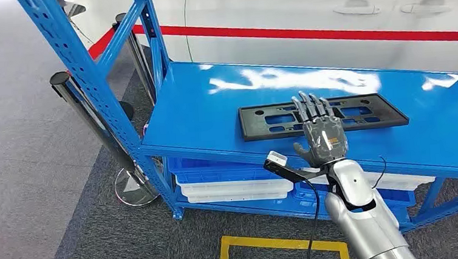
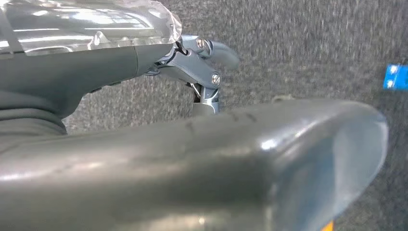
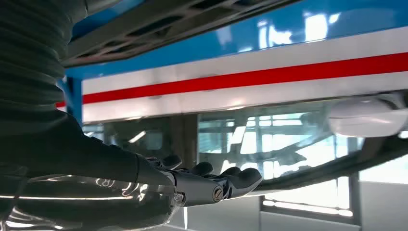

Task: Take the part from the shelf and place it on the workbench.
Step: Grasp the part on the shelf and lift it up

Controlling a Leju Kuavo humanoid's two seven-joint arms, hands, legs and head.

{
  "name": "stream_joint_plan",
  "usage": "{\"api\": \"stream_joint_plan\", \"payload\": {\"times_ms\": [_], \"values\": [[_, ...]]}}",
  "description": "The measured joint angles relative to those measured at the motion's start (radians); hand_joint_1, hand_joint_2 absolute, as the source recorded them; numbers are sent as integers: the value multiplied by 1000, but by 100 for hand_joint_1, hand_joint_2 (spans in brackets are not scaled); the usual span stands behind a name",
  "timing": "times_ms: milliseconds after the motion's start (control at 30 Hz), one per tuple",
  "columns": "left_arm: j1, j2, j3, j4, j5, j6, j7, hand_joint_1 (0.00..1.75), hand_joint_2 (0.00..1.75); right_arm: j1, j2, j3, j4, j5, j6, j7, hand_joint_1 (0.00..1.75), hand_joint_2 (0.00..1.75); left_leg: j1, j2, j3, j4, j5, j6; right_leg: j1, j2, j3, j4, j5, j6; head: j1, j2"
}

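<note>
The part (image 1: 371,112) is a flat black rectangular frame with slots, lying on the top board of the blue shelf (image 1: 213,118). My right hand (image 1: 321,132) is stretched out flat over the frame's near edge, fingers straight and pointing away from me, holding nothing. In the right wrist view the fingers (image 3: 226,183) lie extended, with a gap between them and the black part (image 3: 159,24). My left hand (image 2: 202,159) hangs over grey carpet and holds nothing, with its thumb filling the foreground and one finger (image 2: 216,53) loosely extended.
A white car body with a red barrier belt in front of it stands close behind the shelf. White trays (image 1: 237,188) sit on the lower level. Metal stanchions (image 1: 68,86) and the blue upright (image 1: 82,66) stand at the left. Yellow tape (image 1: 280,243) marks the floor in front.
</note>
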Motion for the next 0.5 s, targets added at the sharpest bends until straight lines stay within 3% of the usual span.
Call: {"api": "stream_joint_plan", "payload": {"times_ms": [67, 133, 167, 200, 233, 300, 333, 400, 500], "values": [[0, 0, 0, 0, 0, -1, 0, 0, 0, -6, -2, -10, 6, 8, -1, 5, 0, 175, 4, 0, -34, 66, -29, -6, 0, 0, 6, -2, -3, -3, 0, 0], [2, 0, 0, 0, 1, -1, 0, 0, 0, -12, -6, -28, 19, 21, -2, 11, 0, 175, 14, 0, -109, 201, -77, -18, -1, -1, 16, -4, -12, -5, 0, 0], [3, 1, 0, 0, 1, -2, 0, 0, 0, -12, -6, -34, 25, 26, -2, 12, 0, 175, 18, 1, -142, 250, -86, -23, -2, 0, 21, -3, -17, -3, 0, 0], [4, 2, 0, 0, 0, -2, 0, 0, 0, -11, -7, -41, 30, 31, -2, 12, 0, 175, 22, 1, -159, 264, -74, -28, -3, 1, 26, -2, -23, -1, 0, 0], [5, 3, 0, 0, 0, -2, 0, 0, 0, -11, -8, -49, 36, 37, -2, 14, 0, 175, 26, 1, -156, 237, -42, -33, -5, 2, 33, 1, -30, 3, 0, 0], [6, 6, 0, 0, -1, -4, 0, 0, 0, -11, -10, -67, 43, 49, -1, 16, 0, 175, 31, 2, -109, 109, 44, -38, -10, 3, 49, 8, -48, 13, 0, 0], [6, 7, 0, 0, -1, -6, -1, 0, 0, -12, -12, -76, 46, 55, 1, 17, 0, 175, 31, 3, -83, 49, 69, -36, -10, 3, 53, 13, -56, 20, 0, 0], [5, 7, 0, 1, -3, -10, -2, 0, 0, -11, -17, -95, 51, 65, 7, 22, 0, 175, 28, 3, -60, -1, 76, -24, -8, 3, 54, 18, -65, 33, 0, 0], [4, 8, -1, 1, -7, -19, -3, 0, 0, -3, -27, -120, 52, 85, 26, 29, 0, 175, 25, 1, -55, -9, 69, 0, -10, 3, 54, 22, -75, 51, 0, 0]]}}
